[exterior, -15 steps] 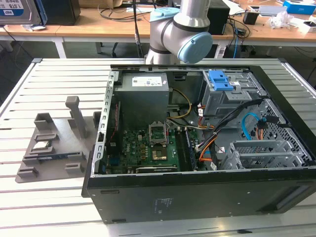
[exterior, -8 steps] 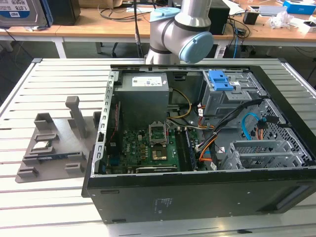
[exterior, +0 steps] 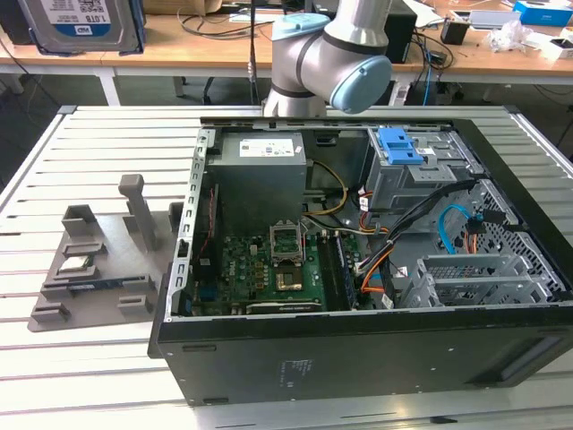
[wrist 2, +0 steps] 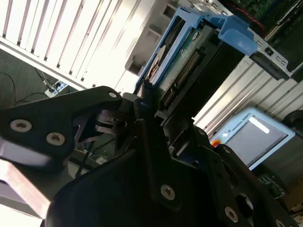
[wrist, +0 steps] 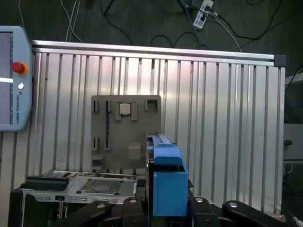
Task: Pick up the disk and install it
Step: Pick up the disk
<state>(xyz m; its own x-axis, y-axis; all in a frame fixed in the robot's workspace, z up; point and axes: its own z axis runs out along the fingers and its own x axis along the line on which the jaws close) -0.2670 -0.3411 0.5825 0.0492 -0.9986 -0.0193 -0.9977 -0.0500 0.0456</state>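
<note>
The disk is a silver drive in a blue plastic carrier, and it sticks out edge-on from between my black fingers. My gripper is shut on the disk, holding it high above the slatted table. In the exterior view the disk shows its white-and-blue label at the top left corner, cut by the frame's edge. The arm's elbow stands behind the open computer case.
The case lies open on the table, with a grey power-supply box, a motherboard and a blue bracket on the drive cage. A grey parts fixture sits beside the case. A teach pendant lies at the table's edge.
</note>
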